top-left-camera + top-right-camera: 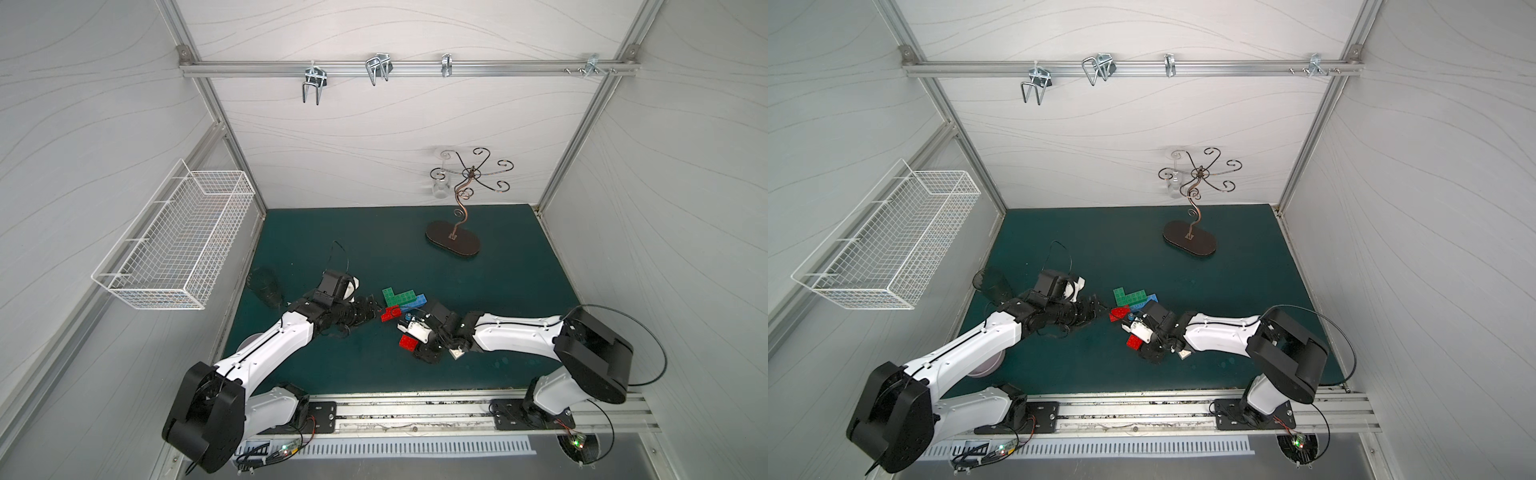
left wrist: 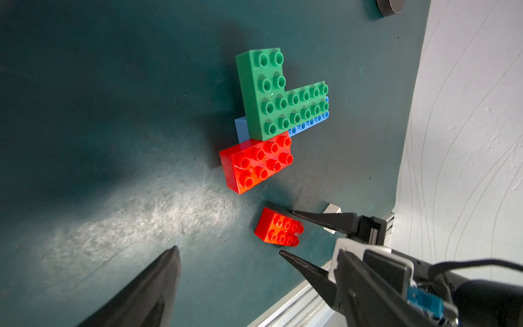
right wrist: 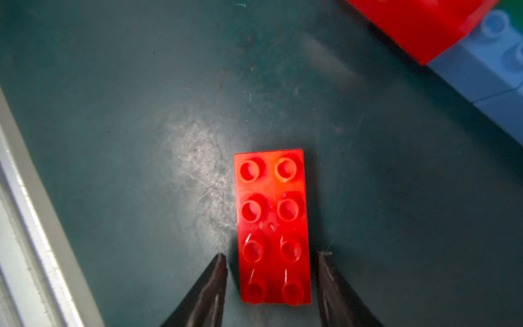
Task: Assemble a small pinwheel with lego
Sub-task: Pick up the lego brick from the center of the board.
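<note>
The partly built pinwheel lies mid-mat: two green bricks (image 1: 397,297) (image 2: 271,93) form an L on blue bricks (image 1: 417,301) (image 2: 308,123), with a red brick (image 1: 390,312) (image 2: 254,164) at one end. A second red brick (image 1: 408,342) (image 3: 271,212) lies loose, studs up, nearer the front. My right gripper (image 1: 411,345) (image 3: 273,254) straddles it, open, a thin gap on each side. A white square brick (image 1: 457,354) (image 2: 332,210) sits under the right wrist. My left gripper (image 1: 374,309) is open and empty beside the stack; both fingers show.
A dark wire stand (image 1: 453,241) rises at the back right. A white wire basket (image 1: 174,241) hangs on the left wall. A dark round object (image 1: 264,284) lies by the mat's left edge. A metal rail (image 1: 415,409) runs along the front.
</note>
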You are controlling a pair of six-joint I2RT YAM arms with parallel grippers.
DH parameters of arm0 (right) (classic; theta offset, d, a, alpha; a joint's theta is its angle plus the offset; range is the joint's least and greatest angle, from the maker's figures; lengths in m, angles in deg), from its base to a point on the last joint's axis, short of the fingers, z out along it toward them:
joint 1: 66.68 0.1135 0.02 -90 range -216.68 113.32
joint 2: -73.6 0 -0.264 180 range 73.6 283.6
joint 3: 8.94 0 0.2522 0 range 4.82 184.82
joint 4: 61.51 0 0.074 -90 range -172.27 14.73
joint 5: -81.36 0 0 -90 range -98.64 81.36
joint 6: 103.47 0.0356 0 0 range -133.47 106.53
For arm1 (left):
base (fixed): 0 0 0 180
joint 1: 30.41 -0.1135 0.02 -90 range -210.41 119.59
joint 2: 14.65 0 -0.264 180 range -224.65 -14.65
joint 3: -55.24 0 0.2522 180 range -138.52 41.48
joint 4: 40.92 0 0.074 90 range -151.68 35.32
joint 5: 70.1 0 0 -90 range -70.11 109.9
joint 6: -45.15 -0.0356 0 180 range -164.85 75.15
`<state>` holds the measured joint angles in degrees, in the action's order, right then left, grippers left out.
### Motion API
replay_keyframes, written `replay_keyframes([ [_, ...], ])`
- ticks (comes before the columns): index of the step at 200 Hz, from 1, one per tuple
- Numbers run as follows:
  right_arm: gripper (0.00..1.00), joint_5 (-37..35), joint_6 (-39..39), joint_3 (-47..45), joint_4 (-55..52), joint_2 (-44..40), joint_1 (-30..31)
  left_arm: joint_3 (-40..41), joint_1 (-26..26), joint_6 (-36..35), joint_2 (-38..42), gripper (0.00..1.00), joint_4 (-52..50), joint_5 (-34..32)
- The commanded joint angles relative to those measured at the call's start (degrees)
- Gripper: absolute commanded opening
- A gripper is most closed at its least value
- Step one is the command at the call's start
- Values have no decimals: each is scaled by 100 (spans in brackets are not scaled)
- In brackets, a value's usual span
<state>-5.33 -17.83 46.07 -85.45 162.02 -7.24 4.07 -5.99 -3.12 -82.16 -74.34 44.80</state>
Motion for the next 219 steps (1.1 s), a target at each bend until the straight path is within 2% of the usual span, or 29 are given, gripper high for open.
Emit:
replay_keyframes([
  [1, 46, -347, 82, -81, 113, 74, 67, 48, -34, 220, 3, 90, 320, 95],
  [83, 37, -343, 253, -460, 471, -183, 103, 141, -61, 233, -113, 90, 489, 158],
  [139, 46, -287, 351, -534, 538, -194, 86, 181, -61, 309, -253, 91, 643, 252],
  [219, 41, -297, 295, -682, 625, -387, 85, 199, -61, 322, -301, 91, 713, 267],
])
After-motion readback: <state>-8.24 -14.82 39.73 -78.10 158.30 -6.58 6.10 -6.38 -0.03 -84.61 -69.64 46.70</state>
